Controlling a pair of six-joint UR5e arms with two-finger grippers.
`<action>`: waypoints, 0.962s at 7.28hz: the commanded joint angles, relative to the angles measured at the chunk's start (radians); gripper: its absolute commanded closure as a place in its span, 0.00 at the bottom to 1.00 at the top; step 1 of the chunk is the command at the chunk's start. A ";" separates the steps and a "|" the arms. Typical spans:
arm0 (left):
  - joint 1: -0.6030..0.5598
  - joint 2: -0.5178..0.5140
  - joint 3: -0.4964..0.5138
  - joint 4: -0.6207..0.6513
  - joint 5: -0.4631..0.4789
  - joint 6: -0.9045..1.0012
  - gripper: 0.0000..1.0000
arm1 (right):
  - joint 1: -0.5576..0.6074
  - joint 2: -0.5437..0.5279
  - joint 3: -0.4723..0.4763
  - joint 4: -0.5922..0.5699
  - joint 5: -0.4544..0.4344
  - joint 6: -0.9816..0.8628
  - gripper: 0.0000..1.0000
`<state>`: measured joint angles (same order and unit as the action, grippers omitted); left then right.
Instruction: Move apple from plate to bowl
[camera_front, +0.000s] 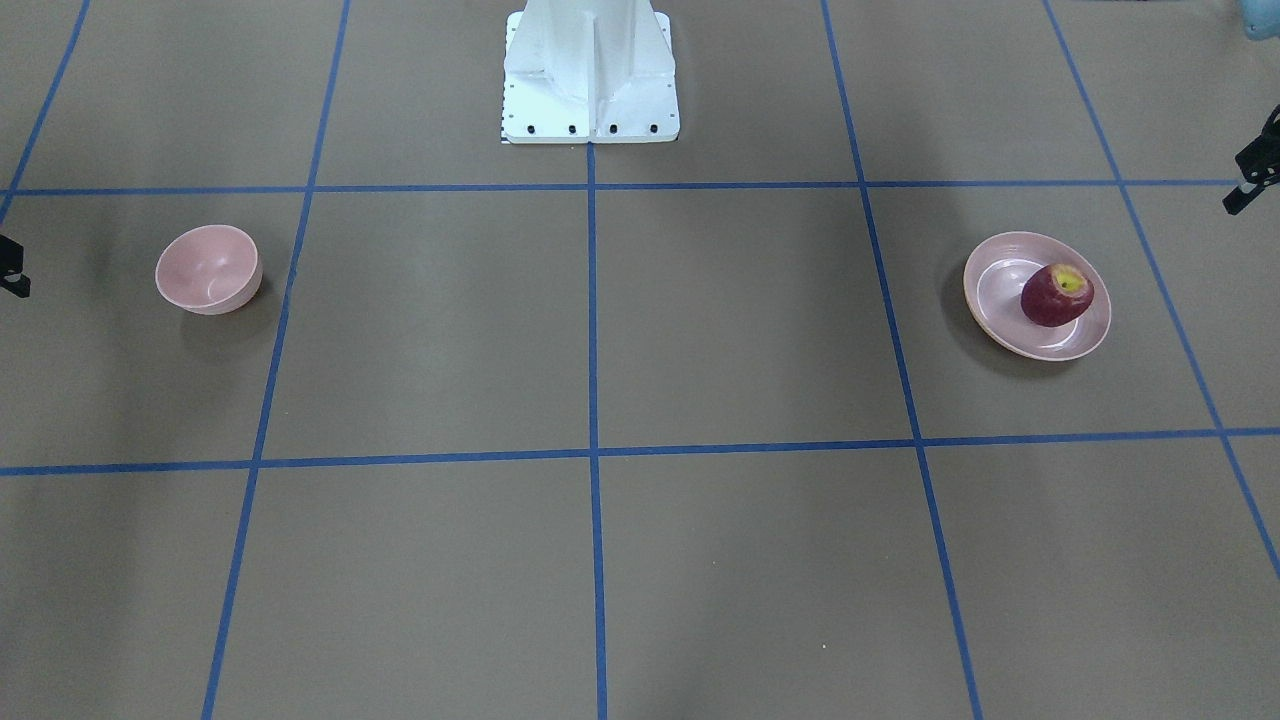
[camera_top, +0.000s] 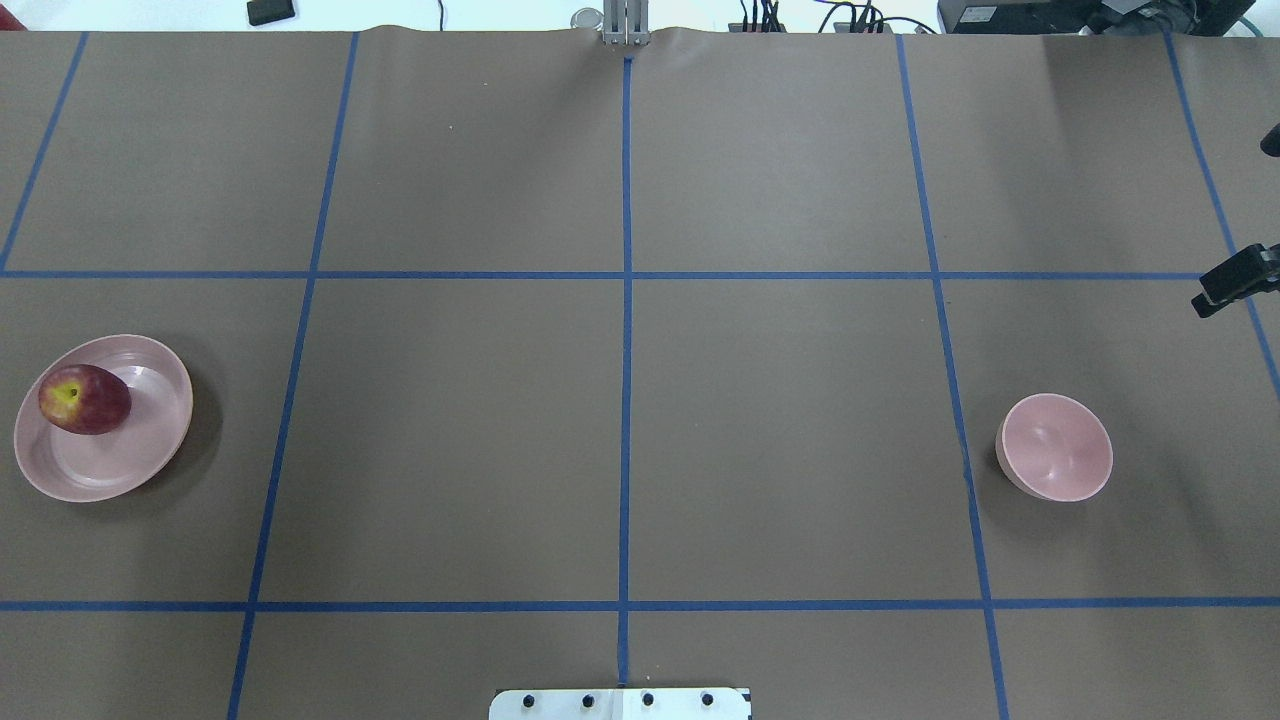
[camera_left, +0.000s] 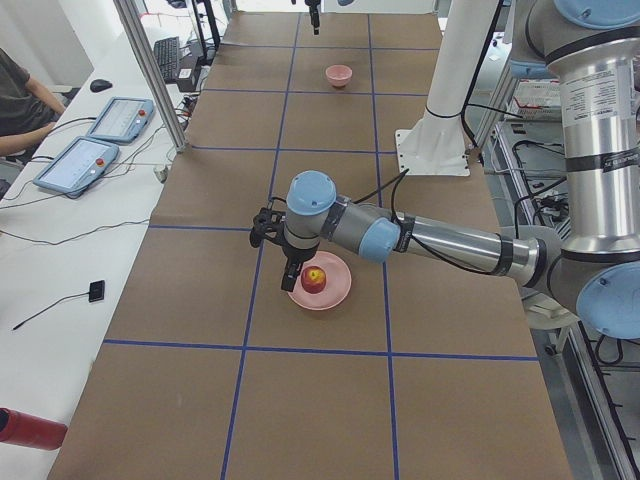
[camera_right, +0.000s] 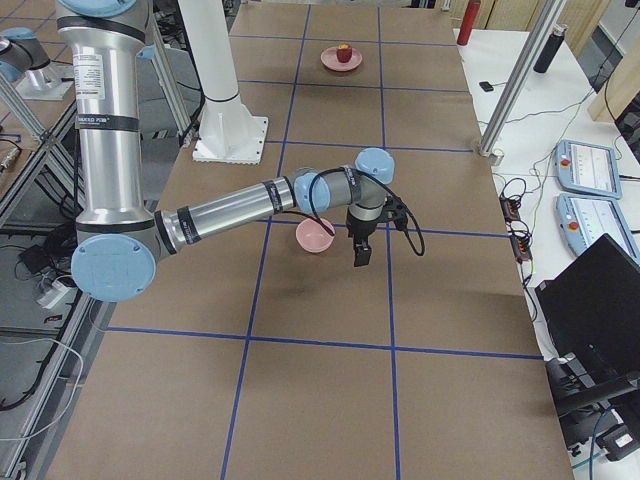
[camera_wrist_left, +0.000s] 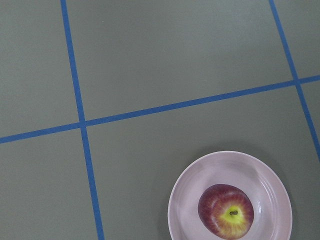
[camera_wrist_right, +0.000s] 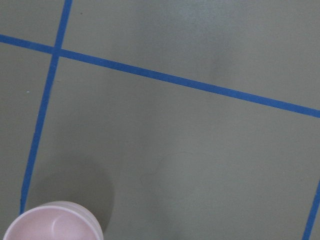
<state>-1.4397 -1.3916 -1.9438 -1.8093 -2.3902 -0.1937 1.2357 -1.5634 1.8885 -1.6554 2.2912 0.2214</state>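
The dark red apple (camera_front: 1055, 295) with a yellow stem end lies on the wide pale pink plate (camera_front: 995, 300) on my left side. Both also show in the left wrist view, the apple (camera_wrist_left: 226, 211) on the plate (camera_wrist_left: 272, 197). The pink bowl (camera_front: 208, 268) stands empty far off on my right side (camera_top: 1055, 447). My left gripper (camera_left: 288, 270) hangs above the table just beside the plate, and only its edge shows in the front view (camera_front: 1250, 180). My right gripper (camera_right: 360, 252) hangs beside the bowl (camera_right: 314, 237). I cannot tell whether either is open.
The white stand stands at the table's middle edge. Blue tape lines grid the brown table. A seated operator (camera_left: 20, 100), control tablets (camera_left: 105, 120) and a red bottle (camera_left: 30, 428) are on the side bench.
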 joint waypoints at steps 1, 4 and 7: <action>0.002 0.000 0.009 0.001 -0.001 0.003 0.02 | 0.007 -0.003 -0.006 0.000 0.004 -0.001 0.00; 0.002 0.000 0.002 -0.002 -0.003 0.002 0.02 | 0.007 -0.006 -0.005 0.000 0.005 0.001 0.00; 0.004 0.002 0.000 -0.005 0.000 0.002 0.02 | 0.007 -0.006 0.027 0.002 0.017 0.001 0.00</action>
<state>-1.4368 -1.3904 -1.9423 -1.8139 -2.3913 -0.1913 1.2425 -1.5697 1.9014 -1.6538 2.3002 0.2224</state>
